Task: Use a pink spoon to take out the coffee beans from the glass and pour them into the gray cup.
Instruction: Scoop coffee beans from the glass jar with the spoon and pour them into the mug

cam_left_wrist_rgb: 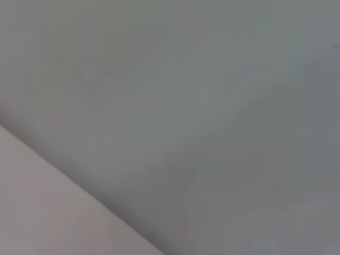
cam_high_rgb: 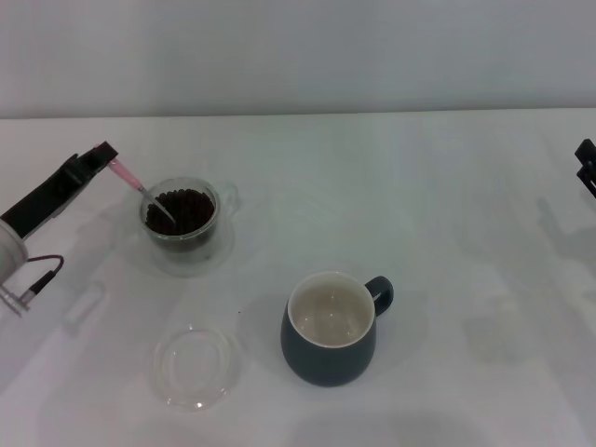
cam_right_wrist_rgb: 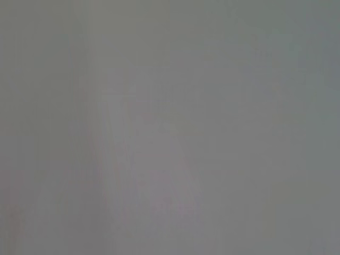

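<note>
In the head view the glass [cam_high_rgb: 184, 223] stands at the left of the white table, filled with dark coffee beans [cam_high_rgb: 186, 207]. My left gripper [cam_high_rgb: 105, 155] is shut on the pink spoon [cam_high_rgb: 130, 177] by its handle end, up and left of the glass. The spoon slants down to the right and its metal bowl dips into the beans. The gray cup [cam_high_rgb: 331, 328] stands in front and to the right of the glass, cream-white inside, handle to the right, with no beans showing in it. My right gripper [cam_high_rgb: 586, 165] is parked at the right edge. Both wrist views show only blank surface.
A flat clear glass dish [cam_high_rgb: 193, 365] lies near the front, left of the gray cup. The glass stands on a clear round coaster or saucer [cam_high_rgb: 168, 264]. The table's far edge meets a pale wall.
</note>
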`<state>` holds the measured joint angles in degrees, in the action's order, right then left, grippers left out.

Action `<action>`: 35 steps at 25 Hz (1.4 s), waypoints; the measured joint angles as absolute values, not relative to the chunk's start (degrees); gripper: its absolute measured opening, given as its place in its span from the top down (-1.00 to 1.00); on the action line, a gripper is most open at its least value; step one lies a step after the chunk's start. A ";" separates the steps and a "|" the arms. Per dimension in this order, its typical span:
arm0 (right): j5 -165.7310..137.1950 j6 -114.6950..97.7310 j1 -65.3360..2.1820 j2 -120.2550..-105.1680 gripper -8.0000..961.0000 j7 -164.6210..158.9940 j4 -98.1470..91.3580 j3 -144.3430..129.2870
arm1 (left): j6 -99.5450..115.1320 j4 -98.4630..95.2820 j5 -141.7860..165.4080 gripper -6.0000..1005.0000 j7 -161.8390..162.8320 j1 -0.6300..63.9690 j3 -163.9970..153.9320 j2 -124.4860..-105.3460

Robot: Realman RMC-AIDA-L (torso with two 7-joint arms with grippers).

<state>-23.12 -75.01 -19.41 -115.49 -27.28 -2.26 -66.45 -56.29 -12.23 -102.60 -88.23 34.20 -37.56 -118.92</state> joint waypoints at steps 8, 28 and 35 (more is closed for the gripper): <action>-23.11 -74.76 -19.83 -115.49 -0.55 -27.32 -2.39 -66.34 | -57.65 -12.37 -105.83 0.73 -86.18 31.88 -36.72 -118.82; -23.12 -74.72 -19.95 -115.58 -0.55 -27.34 -2.86 -66.35 | -67.86 -12.46 -109.81 0.73 -82.09 29.35 -36.60 -118.89; -23.11 -74.69 -19.95 -115.58 -0.55 -27.34 -2.99 -66.36 | -72.30 -10.95 -107.97 0.73 -79.79 29.97 -39.28 -118.96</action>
